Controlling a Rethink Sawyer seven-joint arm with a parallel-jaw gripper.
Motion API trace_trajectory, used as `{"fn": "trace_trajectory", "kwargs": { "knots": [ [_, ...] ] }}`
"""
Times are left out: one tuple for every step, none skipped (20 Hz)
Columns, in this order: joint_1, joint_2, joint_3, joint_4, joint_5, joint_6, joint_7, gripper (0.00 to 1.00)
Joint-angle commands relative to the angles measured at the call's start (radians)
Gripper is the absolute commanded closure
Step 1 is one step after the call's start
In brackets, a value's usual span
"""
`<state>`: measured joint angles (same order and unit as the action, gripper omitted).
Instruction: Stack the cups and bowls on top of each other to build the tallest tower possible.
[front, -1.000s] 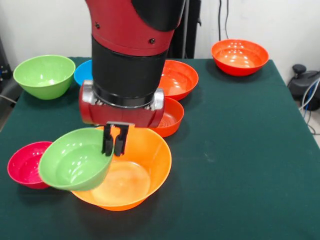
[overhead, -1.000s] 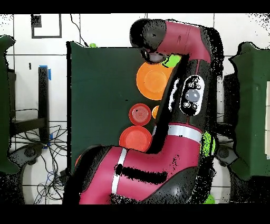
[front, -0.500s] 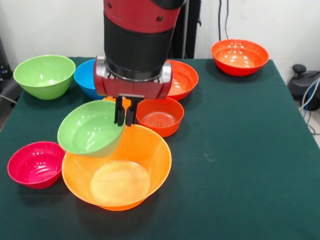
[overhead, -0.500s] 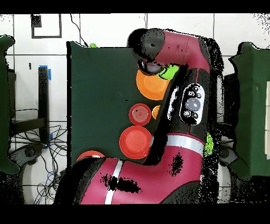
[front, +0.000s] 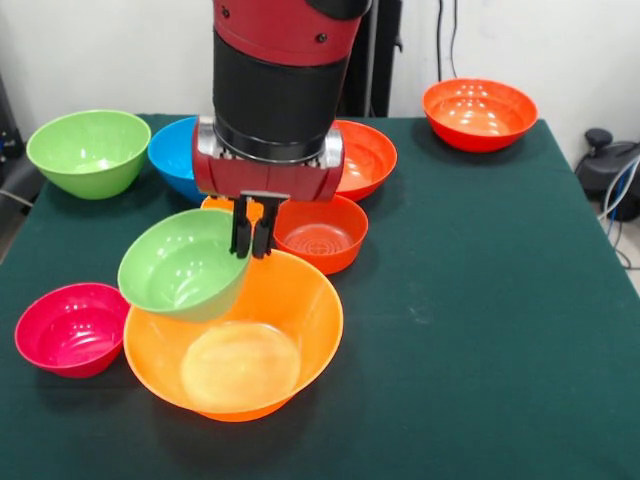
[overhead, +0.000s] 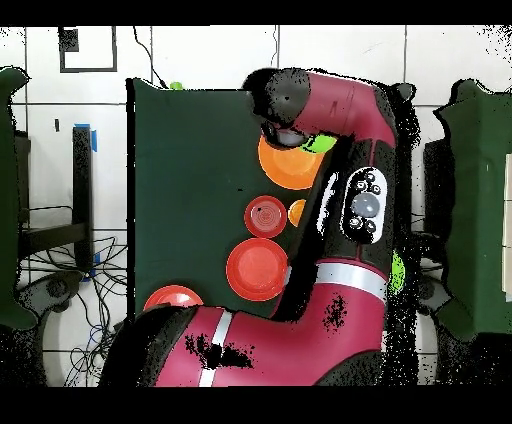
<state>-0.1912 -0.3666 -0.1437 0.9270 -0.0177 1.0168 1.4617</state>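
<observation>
My gripper (front: 251, 240) is shut on the rim of a small green bowl (front: 185, 265). It holds the bowl tilted in the air over the left rim of the largest orange bowl (front: 240, 345), which stands on the table. An orange cup (front: 213, 204) peeks out behind the green bowl. A small red-orange bowl (front: 320, 232) stands just behind the orange bowl. In the overhead view the arm hides the gripper; the orange bowl (overhead: 285, 168) and a sliver of the green bowl (overhead: 322, 143) show beside it. No tower shows: every bowl on the table stands alone.
A pink bowl (front: 68, 328) sits left of the orange bowl. Farther back are a large green bowl (front: 88, 150), a blue bowl (front: 172, 150), a red-orange bowl (front: 358, 158) and, at the far right corner, another red-orange bowl (front: 478, 112).
My gripper has carried the small green bowl level, which shows as up and to the right in the front view. It hardly moved in the last half second.
</observation>
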Motion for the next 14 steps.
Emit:
{"fn": "trace_trajectory", "kwargs": {
  "knots": [
    [0.006,0.042,0.152,0.126,-0.040,-0.108,-0.069,1.00],
    [0.008,0.046,0.152,0.125,-0.041,-0.113,-0.066,1.00],
    [0.007,0.048,0.153,0.125,-0.043,-0.118,-0.065,1.00],
    [0.008,0.049,0.153,0.125,-0.044,-0.123,-0.061,1.00],
    [0.008,0.051,0.154,0.125,-0.045,-0.126,-0.060,1.00],
    [0.008,0.053,0.155,0.126,-0.046,-0.131,-0.058,1.00],
    [0.007,0.054,0.156,0.128,-0.047,-0.136,-0.056,1.00],
    [0.008,0.058,0.157,0.125,-0.048,-0.139,-0.054,1.00],
    [0.009,0.063,0.158,0.122,-0.049,-0.141,-0.051,1.00],
    [0.011,0.065,0.158,0.123,-0.050,-0.144,-0.048,1.00],
    [0.011,0.064,0.158,0.127,-0.050,-0.140,-0.048,1.00],
    [0.013,0.061,0.154,0.132,-0.051,-0.139,-0.043,1.00],
    [0.016,0.058,0.151,0.138,-0.051,-0.137,-0.038,1.00],
    [0.021,0.052,0.147,0.144,-0.052,-0.133,-0.031,1.00]
  ]
}}
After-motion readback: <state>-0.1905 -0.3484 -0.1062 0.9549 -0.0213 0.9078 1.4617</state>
